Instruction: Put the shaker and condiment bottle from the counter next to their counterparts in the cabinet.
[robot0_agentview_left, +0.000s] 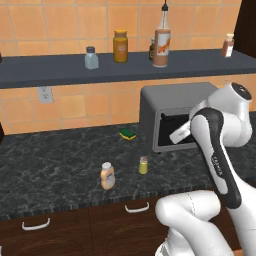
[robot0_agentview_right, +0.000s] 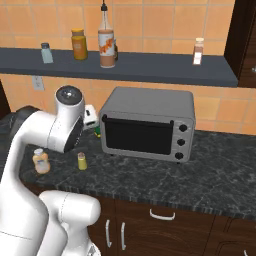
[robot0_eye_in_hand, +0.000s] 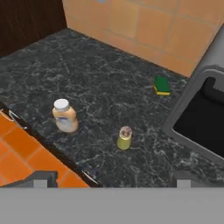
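Note:
The tiny yellow-green shaker (robot0_agentview_left: 143, 165) (robot0_agentview_right: 82, 161) (robot0_eye_in_hand: 124, 138) stands upright on the black counter (robot0_agentview_left: 50, 165), near its front edge. The squat peach condiment bottle (robot0_agentview_left: 107, 175) (robot0_agentview_right: 40, 161) (robot0_eye_in_hand: 64, 116) stands a short way to its left. My gripper (robot0_eye_in_hand: 112, 180) hovers well above both, open, with nothing between its fingers; in the left base view the hand (robot0_agentview_left: 179, 135) hangs in front of the toaster oven. Up on the cabinet shelf (robot0_agentview_left: 50, 70) stand the counterparts, a pale blue-grey shaker (robot0_agentview_left: 91, 58) (robot0_agentview_right: 46, 53) and a tall sauce bottle (robot0_agentview_left: 162, 42) (robot0_agentview_right: 105, 42).
A grey toaster oven (robot0_agentview_left: 170, 115) (robot0_agentview_right: 147, 122) stands on the counter right of the shaker. A green and yellow sponge (robot0_agentview_left: 127, 134) (robot0_eye_in_hand: 162, 85) lies behind it. The shelf also carries an amber jar (robot0_agentview_left: 120, 46) (robot0_agentview_right: 79, 44) and a small reddish bottle (robot0_agentview_left: 228, 45) (robot0_agentview_right: 199, 51).

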